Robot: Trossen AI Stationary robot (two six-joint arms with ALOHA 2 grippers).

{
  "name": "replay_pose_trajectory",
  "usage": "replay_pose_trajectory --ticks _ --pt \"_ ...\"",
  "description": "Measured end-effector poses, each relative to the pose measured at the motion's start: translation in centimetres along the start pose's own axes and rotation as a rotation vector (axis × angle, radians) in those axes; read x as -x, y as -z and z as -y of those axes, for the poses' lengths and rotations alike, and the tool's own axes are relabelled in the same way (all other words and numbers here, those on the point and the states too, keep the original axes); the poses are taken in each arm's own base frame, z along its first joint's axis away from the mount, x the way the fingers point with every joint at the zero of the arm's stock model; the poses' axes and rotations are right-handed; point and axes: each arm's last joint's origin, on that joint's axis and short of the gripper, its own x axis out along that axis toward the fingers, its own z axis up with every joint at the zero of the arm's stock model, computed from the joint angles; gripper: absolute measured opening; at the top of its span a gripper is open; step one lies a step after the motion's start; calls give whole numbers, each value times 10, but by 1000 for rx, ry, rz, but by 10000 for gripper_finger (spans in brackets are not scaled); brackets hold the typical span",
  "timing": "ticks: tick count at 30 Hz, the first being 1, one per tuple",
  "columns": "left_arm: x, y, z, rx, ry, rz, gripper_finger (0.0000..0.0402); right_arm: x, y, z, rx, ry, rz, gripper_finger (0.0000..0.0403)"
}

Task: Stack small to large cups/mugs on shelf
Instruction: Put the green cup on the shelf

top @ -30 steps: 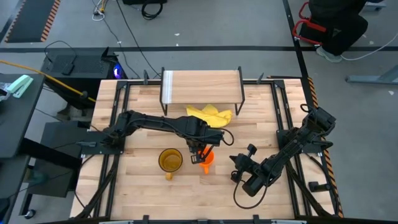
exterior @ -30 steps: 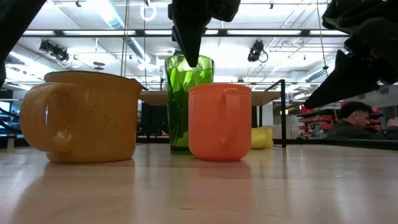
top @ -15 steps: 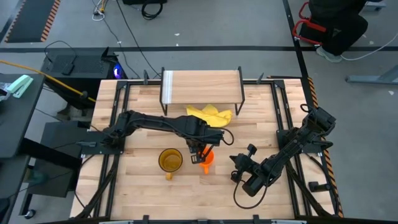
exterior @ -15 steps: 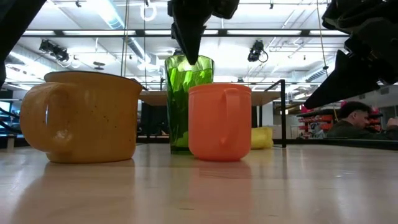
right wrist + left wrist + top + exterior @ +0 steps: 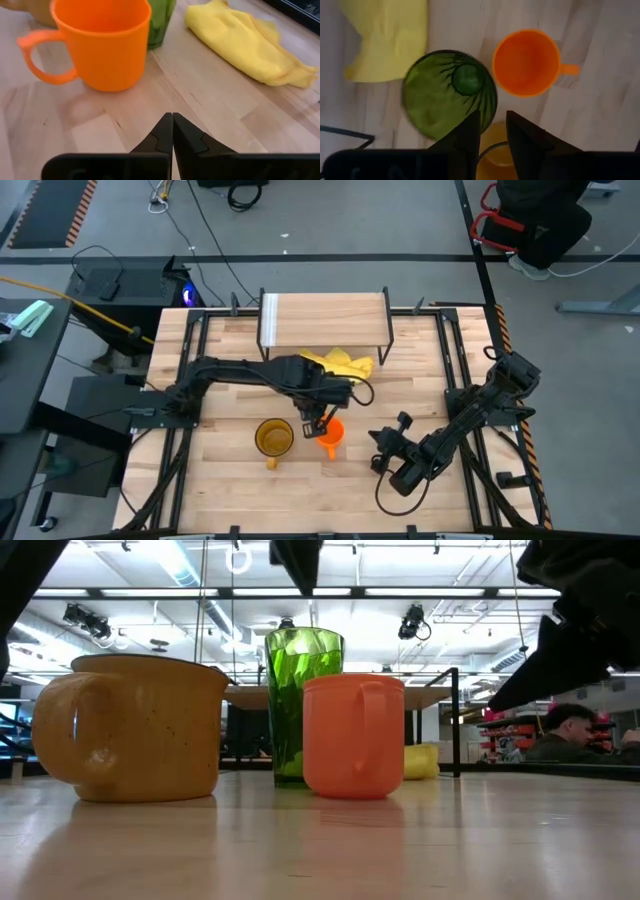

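Three cups stand close together in the middle of the slatted table (image 5: pixel 230 480): a tall green tumbler (image 5: pixel 302 705), a small orange mug (image 5: pixel 353 736) just in front of it, and a wider amber mug (image 5: pixel 135 727) off to one side. The left gripper (image 5: pixel 492 127) hangs directly above the tumbler, its two fingers (image 5: pixel 520 131) parted by a narrow gap and holding nothing; its wrist camera looks straight down into the tumbler's open mouth, with the orange mug beside it and the amber mug's rim showing between the fingers. The tumbler is translucent, with faceted sides. The orange mug is plain, with one loop handle. The amber mug is speckled, with a thick handle.

The right gripper (image 5: pixel 173 131) waits low over the table nearer the front right, fingers pressed together and empty, pointing at the orange mug and a yellow cloth (image 5: pixel 245 42). The shelf (image 5: pixel 325 317) stands at the far edge of the table, its top board bare, the cloth lying just in front of it.
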Motion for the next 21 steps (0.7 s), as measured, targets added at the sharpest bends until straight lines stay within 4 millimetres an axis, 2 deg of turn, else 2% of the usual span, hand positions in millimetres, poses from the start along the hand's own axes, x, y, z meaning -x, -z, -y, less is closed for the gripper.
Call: replay_pose_trajectory --ticks 6,12,18,21 --pt "33 14 -2 -12 -114 117 101 8 -21 -9 47 -30 28 14" --pt "62 29 -2 31 -241 245 94 23 -66 -15 97 -53 67 14" --pt "74 39 6 30 -331 314 93 46 -126 7 94 -69 110 9" --pt "68 45 8 17 -368 299 95 58 -155 25 49 -108 134 9"
